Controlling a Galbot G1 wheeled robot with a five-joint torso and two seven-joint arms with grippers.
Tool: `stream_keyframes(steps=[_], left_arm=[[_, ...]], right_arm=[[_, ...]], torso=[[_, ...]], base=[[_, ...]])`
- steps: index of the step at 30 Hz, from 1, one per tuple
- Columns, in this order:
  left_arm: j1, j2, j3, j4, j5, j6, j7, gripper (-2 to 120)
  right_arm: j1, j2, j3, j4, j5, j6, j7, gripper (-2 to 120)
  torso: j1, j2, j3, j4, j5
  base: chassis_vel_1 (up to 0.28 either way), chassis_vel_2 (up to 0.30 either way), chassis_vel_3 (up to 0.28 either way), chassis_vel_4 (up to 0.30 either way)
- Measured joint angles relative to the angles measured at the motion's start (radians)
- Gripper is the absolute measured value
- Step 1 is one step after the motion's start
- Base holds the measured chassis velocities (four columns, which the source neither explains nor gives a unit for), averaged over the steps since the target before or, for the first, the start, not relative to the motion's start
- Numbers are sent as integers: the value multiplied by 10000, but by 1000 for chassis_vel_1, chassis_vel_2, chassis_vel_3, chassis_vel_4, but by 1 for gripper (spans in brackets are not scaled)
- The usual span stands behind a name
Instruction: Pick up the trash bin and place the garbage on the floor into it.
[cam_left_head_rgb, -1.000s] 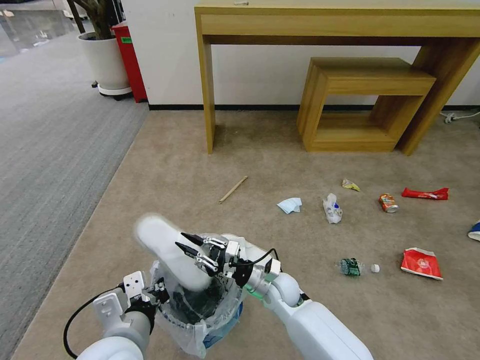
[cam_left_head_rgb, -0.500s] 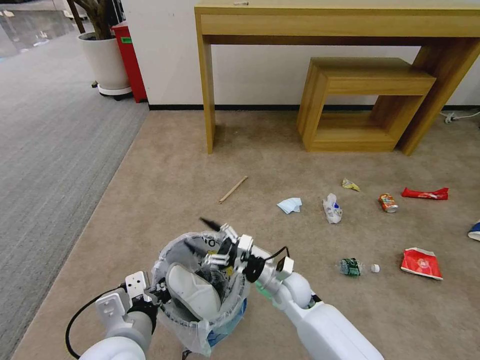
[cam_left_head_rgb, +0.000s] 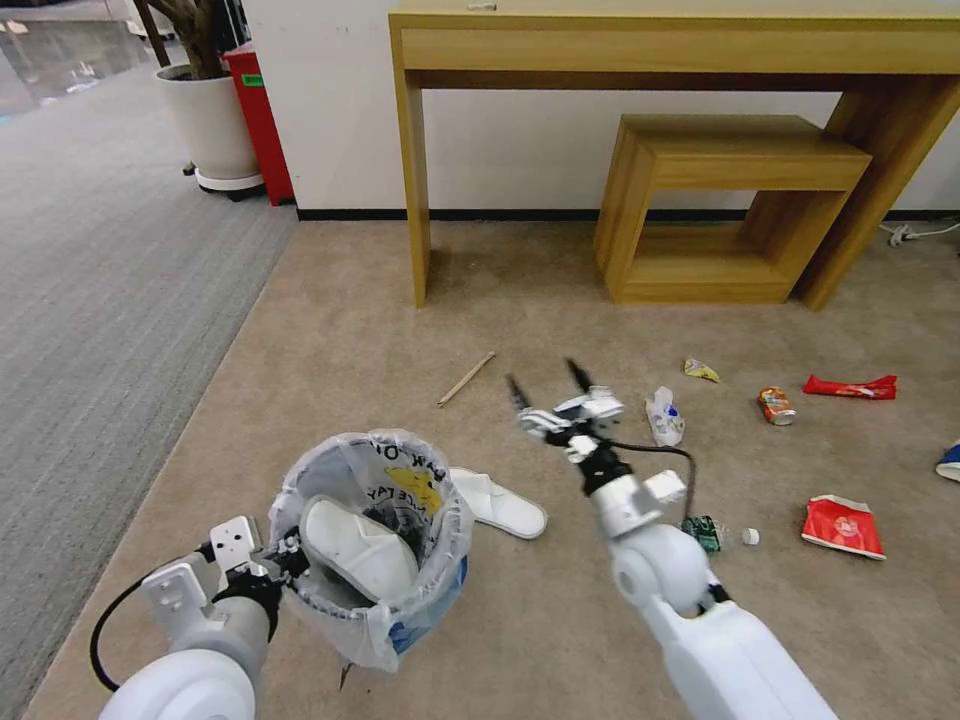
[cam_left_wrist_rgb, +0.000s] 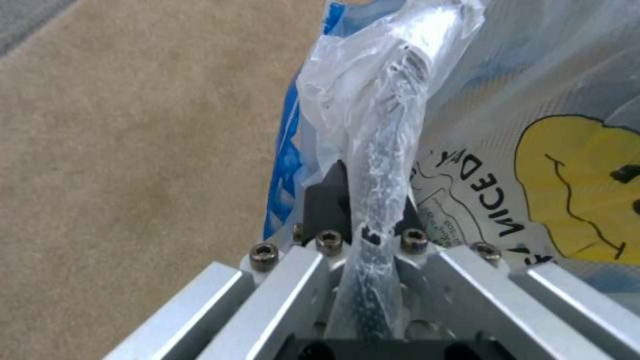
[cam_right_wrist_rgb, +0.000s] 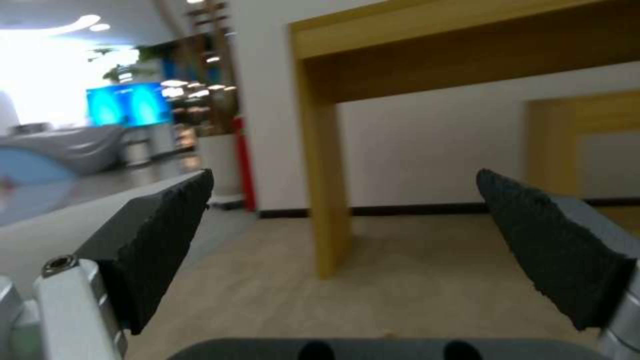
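Note:
My left gripper (cam_left_head_rgb: 288, 562) (cam_left_wrist_rgb: 370, 220) is shut on the near rim of the trash bin (cam_left_head_rgb: 425, 600), pinching the crinkly lettered bag (cam_left_wrist_rgb: 467, 165) against it. One white slipper (cam_left_head_rgb: 355, 545) lies inside the bin. A second white slipper (cam_left_head_rgb: 497, 503) rests on the beige floor (cam_left_head_rgb: 350, 330) just right of the bin. My right gripper (cam_left_head_rgb: 548, 385) (cam_right_wrist_rgb: 347, 220) hangs open and empty above the carpet, right of the wooden stick (cam_left_head_rgb: 465, 379). More garbage lies to the right: a crumpled white piece (cam_left_head_rgb: 664, 417), a crushed can (cam_left_head_rgb: 776, 406), a green bottle (cam_left_head_rgb: 703, 533) and red wrappers (cam_left_head_rgb: 843, 525).
A wooden desk (cam_left_head_rgb: 412, 180) and a low wooden bench (cam_left_head_rgb: 730, 200) stand against the back wall. A white plant pot (cam_left_head_rgb: 210, 125) and a tall red bin (cam_left_head_rgb: 258, 120) sit at the back left. Grey ribbed carpet (cam_left_head_rgb: 90, 300) runs along the left.
My right gripper opened and the white slipper dropped into the bin. That arm then swung forward and to the right, uncovering the second slipper. The bin shifted slightly left.

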Motion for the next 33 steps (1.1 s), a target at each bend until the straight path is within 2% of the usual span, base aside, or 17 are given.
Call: stream_keyframes(steps=[6,20,23,26,30,32,33], left_arm=[[6,-82,-7,-136,5,0,0,0],[-24,-172,-184,-175,65,1,-3,0],[-20,-173,-393,-176,141,2,-95,0],[-21,-93,-1170,-149,-12,2,-241,0],[-20,29,-1704,-50,-125,2,-249,0],[-20,29,-1704,-50,-125,2,-249,0],[-38,102,-2110,60,-277,2,-224,0]], right_arm=[[-1251,128,1241,647,-137,58,198,100],[-1941,261,1637,800,-395,528,37,100],[-1942,309,1609,751,-469,598,16,100],[-1918,389,1584,674,-553,684,18,100],[-1870,419,1786,633,-582,702,43,100],[-1870,419,1786,633,-582,702,43,100],[-1829,398,2121,579,-550,705,82,100]], torso=[[0,0,0,-1,-4],[0,0,0,0,-4],[0,0,0,-1,-4],[0,0,0,1,-3],[0,0,0,1,-5],[0,0,0,1,-5],[0,0,1,2,-4]], base=[[0,0,0,0],[0,0,0,0],[0,0,0,0],[0,0,0,0],[0,0,0,0],[0,0,0,0],[0,0,0,0]])
